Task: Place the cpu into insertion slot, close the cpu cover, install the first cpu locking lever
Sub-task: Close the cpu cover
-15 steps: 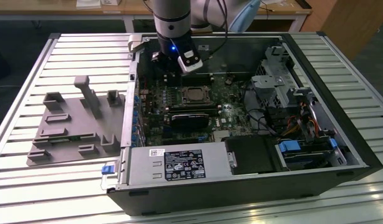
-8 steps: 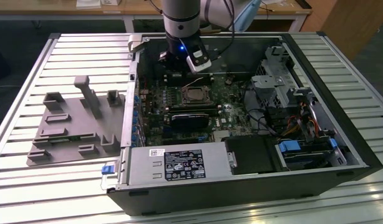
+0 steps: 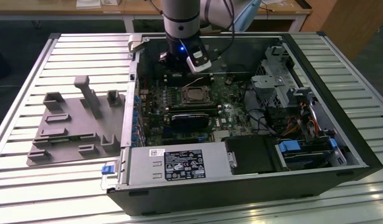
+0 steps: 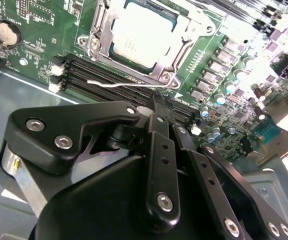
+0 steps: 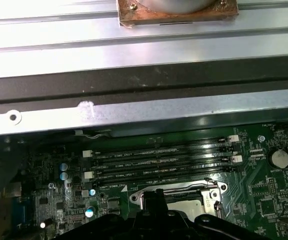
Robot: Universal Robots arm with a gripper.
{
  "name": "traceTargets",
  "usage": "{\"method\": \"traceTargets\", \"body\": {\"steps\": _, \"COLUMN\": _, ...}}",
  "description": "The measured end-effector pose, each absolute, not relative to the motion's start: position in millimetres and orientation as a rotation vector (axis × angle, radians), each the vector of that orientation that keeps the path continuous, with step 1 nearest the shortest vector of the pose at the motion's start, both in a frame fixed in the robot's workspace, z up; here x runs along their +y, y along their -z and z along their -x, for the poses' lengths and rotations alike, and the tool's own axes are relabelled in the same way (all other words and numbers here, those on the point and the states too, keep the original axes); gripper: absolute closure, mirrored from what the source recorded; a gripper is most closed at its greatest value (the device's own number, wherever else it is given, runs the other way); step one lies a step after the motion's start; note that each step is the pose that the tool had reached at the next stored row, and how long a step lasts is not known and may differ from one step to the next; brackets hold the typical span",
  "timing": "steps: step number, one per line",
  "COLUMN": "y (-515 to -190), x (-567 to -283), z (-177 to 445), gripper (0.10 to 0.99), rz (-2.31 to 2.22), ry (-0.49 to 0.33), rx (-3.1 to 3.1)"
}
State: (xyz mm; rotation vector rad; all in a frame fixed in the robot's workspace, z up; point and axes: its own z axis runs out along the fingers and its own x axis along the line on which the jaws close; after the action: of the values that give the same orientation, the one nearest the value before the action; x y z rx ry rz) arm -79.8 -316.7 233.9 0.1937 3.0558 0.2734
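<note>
In the exterior view, the arm (image 3: 180, 18) reaches down into the open computer case (image 3: 341, 154). The gripper (image 3: 178, 73) hangs just beyond the insertion slot (image 3: 182, 91), towards the case's far wall. A grey fixture (image 3: 67, 126) lies on the slatted table (image 3: 29, 196), well apart from the slot on the exterior view's left.

In the second wrist view, the cpu (image 4: 141, 30) sits flat inside the slot with its silver face up. The cpu cover (image 4: 100, 22) lies down over it and frames that face in its window. A thin wire locking lever (image 4: 109, 84) stands free beside the slot, crossing the memory slots (image 4: 79, 67) rather than latched. The gripper's black fingers (image 4: 159, 145) seem pressed together with nothing between them, though the angle is poor. Their tip is just beside the slot's corner, close to the lever.

In the first wrist view, the memory slots run between the insertion slot and the case's metal wall (image 5: 144, 115). A coin cell (image 5: 279, 158) sits near the slot on the green board.
</note>
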Motion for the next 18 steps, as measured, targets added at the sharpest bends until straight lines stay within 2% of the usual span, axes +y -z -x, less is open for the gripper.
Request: {"method": "traceTargets", "body": {"steps": 18, "y": -221.0, "x": -316.7, "z": 68.6, "gripper": 0.984, "rz": -0.180, "ry": -0.274, "rx": 2.992}}
